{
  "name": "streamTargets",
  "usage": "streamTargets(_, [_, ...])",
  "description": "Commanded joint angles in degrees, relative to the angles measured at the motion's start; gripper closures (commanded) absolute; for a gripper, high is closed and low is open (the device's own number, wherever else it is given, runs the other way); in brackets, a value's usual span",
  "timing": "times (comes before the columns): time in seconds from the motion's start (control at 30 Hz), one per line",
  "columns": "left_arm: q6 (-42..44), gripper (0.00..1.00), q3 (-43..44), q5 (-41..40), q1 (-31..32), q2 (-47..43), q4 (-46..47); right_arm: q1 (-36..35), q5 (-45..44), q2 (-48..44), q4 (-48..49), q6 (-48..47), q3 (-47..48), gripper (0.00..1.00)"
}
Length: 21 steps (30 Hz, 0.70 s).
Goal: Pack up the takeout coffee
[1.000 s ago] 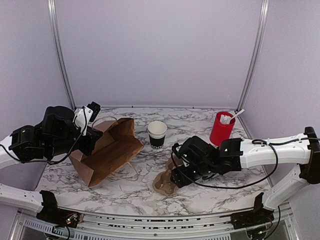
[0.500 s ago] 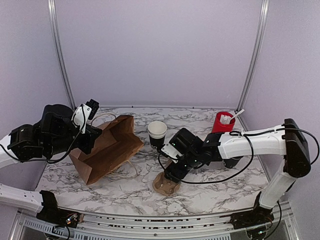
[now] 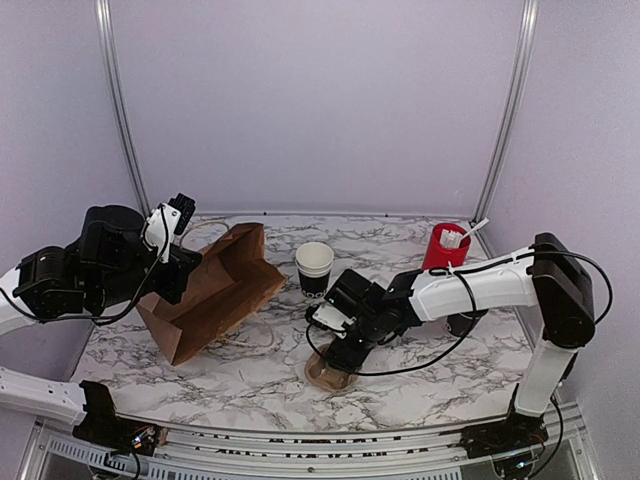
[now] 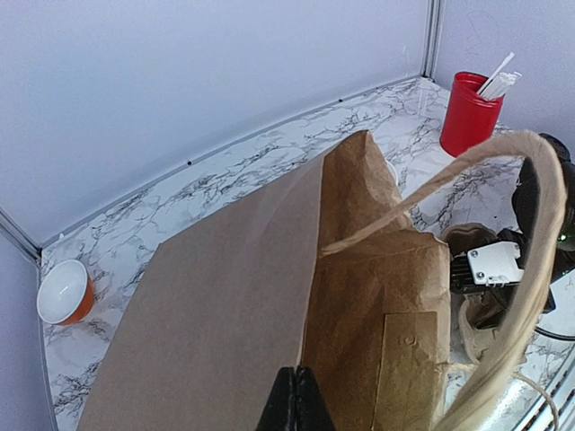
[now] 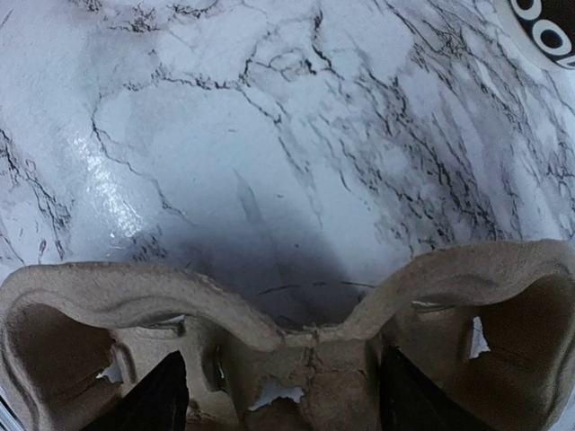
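I'm looking at a lab test booth: plain pale lilac wall panels [image 3: 320,100], silver aluminium corner posts [image 3: 118,100], marble-patterned white tabletop [image 3: 250,370].

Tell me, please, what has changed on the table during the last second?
The right arm swung in toward the middle, elbow rising; the right hand, open, is still at the cardboard tray. The left hand, shut on the paper bag, raised it slightly. Tray, black cup and red cup stayed put.
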State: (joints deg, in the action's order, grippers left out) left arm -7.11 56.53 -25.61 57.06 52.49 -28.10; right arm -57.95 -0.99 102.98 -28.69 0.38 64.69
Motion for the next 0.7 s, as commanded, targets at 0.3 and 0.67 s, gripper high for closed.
streamTargets(0.3, [-0.44,1.00,2.44,-0.98,-0.28,2.08,0.71,0.21,-1.36,-0.93,0.33,2.02,1.16,0.53])
streamTargets(0.67, [-1.41,1.00,2.53,-1.44,-0.96,3.28,0.73,0.12,-1.73,-9.16,2.50,5.84,-2.21,0.60])
